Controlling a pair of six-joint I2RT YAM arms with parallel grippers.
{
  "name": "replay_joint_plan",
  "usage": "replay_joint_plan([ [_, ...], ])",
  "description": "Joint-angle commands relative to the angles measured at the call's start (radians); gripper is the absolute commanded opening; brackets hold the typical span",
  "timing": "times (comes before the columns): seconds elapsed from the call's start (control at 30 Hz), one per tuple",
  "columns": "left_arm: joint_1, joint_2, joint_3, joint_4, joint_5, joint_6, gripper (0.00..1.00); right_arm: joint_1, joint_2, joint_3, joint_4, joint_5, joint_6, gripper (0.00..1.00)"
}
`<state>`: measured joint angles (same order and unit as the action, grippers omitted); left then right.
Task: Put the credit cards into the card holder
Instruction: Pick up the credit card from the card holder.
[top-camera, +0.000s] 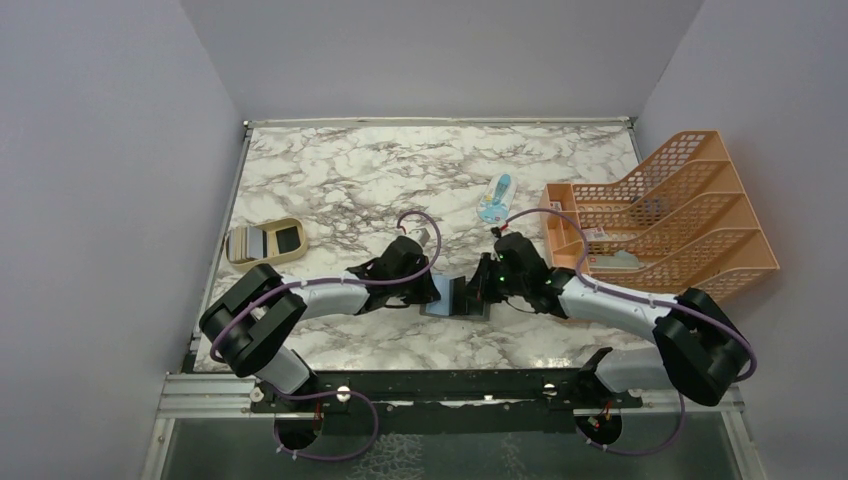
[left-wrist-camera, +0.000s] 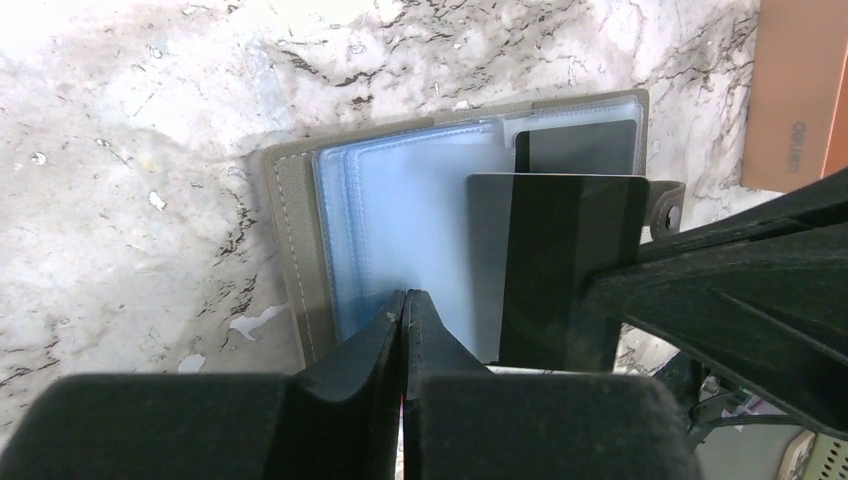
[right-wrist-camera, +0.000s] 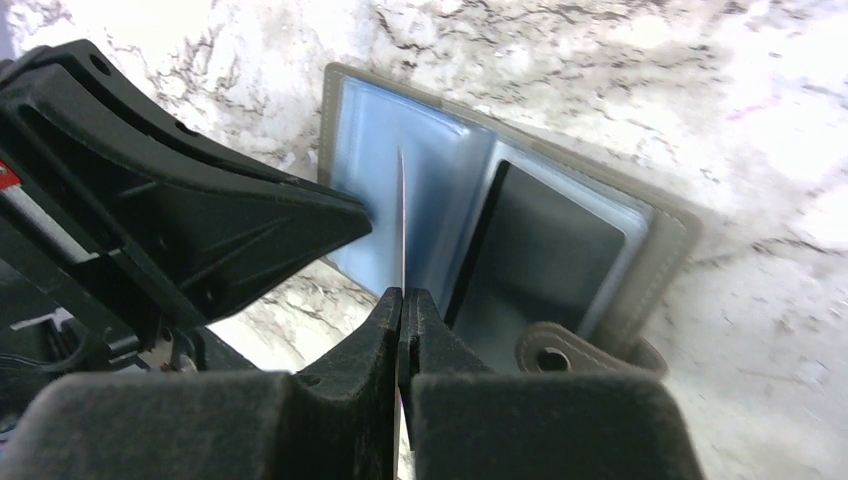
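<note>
Where open, card holder (left-wrist-camera: 400, 220) shows blue

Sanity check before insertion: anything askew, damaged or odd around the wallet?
Nothing stands out. The grey folding card holder lies open and flat on the marble table. The right gripper grips a dark plastic card, edges parallel to the holder's; the left gripper is shut at the pockets' edge.

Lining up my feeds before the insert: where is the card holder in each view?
Top external: card holder, open, just below frame centre.
Left wrist: card holder fills mid-frame.
Right wrist: card holder centre to right.
Shared landmark: its tab clasp, at the right edge in left wrist, lower right in right wrist.
</note>
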<state>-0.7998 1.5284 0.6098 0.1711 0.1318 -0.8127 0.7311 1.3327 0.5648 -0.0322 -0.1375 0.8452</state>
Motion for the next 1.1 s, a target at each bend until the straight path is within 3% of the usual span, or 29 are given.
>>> replay_joint_plan([
  [0.0,-0.001,-0.003,0.025,-0.091,-0.025,0.028,0.05,-0.007,-0.073,0.026,-0.139,0.088,-0.059,0.01],
  [0.2,0.0,-0.088,0.048,-0.05,0.041,-0.017,0.3,-0.007,-0.173,0.057,-0.177,0.079,-0.056,0.01],
  [0.3,-0.001,-0.123,0.05,-0.052,0.019,-0.031,0.37,-0.007,-0.191,0.047,-0.132,0.052,-0.036,0.01],
  [0.7,0.008,-0.103,-0.004,0.007,-0.004,-0.055,0.45,-0.008,-0.063,0.033,-0.012,0.06,-0.006,0.01],
  [1.07,0.017,-0.077,-0.024,0.04,-0.001,-0.057,0.48,-0.007,-0.026,-0.007,-0.054,0.109,-0.007,0.01],
])
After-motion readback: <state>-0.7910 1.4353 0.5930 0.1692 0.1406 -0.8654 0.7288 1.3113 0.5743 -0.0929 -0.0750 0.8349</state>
